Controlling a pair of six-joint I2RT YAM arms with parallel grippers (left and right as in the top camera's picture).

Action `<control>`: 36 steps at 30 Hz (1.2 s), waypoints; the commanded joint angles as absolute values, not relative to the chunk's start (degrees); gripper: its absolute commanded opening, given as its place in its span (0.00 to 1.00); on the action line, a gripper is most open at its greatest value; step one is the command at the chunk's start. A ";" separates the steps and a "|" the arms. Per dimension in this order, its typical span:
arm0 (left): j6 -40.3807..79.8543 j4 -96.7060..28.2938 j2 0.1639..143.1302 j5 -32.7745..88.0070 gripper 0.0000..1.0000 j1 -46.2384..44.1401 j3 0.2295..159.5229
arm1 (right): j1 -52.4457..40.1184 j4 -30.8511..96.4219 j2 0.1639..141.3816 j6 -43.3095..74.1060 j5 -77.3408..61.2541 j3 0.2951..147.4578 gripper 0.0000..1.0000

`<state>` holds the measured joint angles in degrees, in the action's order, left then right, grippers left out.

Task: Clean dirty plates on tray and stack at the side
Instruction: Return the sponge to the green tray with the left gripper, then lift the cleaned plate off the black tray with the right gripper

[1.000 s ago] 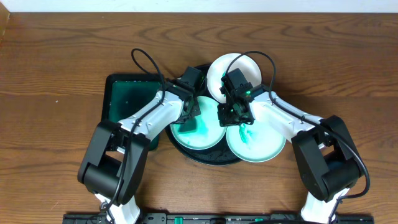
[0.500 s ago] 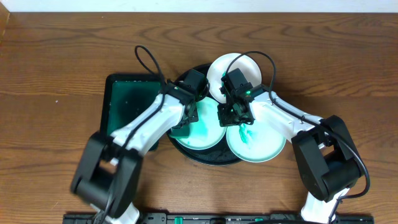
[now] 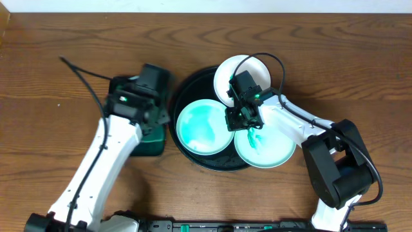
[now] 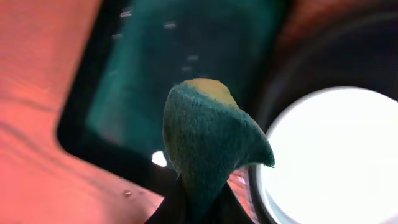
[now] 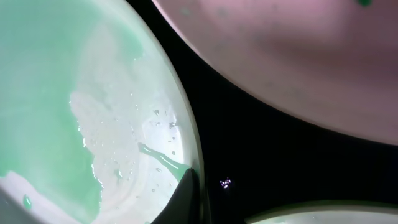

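Three dirty plates lie on the round black tray [image 3: 188, 87]. The left plate [image 3: 203, 127] is partly teal, the right one [image 3: 271, 149] has a teal smear, and the back one [image 3: 233, 69] is mostly white. My right gripper [image 3: 242, 121] is shut on the left plate's rim [image 5: 81, 93]; one dark fingertip [image 5: 186, 199] lies on its wet inner edge. My left gripper [image 3: 154, 116] hovers over the green tray, left of the black tray, and is shut on a teal sponge [image 4: 208, 143]. Part of a white plate [image 4: 336, 162] shows in the left wrist view.
A small rectangular dark-green tray [image 3: 151, 143] sits just left of the black tray, mostly under my left arm; its wet floor [image 4: 186, 50] shows behind the sponge. Brown wood tabletop [image 3: 58, 58] surrounds both trays. My right arm's cable loops over the back plate.
My left arm has swung left off the left plate, carrying the sponge to above the green tray. The left plate is now uncovered. The right arm has not moved.
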<state>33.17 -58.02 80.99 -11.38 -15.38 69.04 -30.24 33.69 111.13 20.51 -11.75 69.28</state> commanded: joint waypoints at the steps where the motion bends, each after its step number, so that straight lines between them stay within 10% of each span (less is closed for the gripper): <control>1: 32.71 -58.48 82.74 -11.70 0.07 -11.31 69.01 | -30.33 33.45 109.08 17.87 -14.00 71.50 0.01; 36: 31.51 -56.29 93.86 -9.45 0.07 -7.40 68.86 | -33.01 39.70 85.73 2.87 14.59 72.95 0.01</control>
<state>32.51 -56.31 93.60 -9.32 -7.64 69.04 -31.77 39.68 87.09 6.48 10.17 71.57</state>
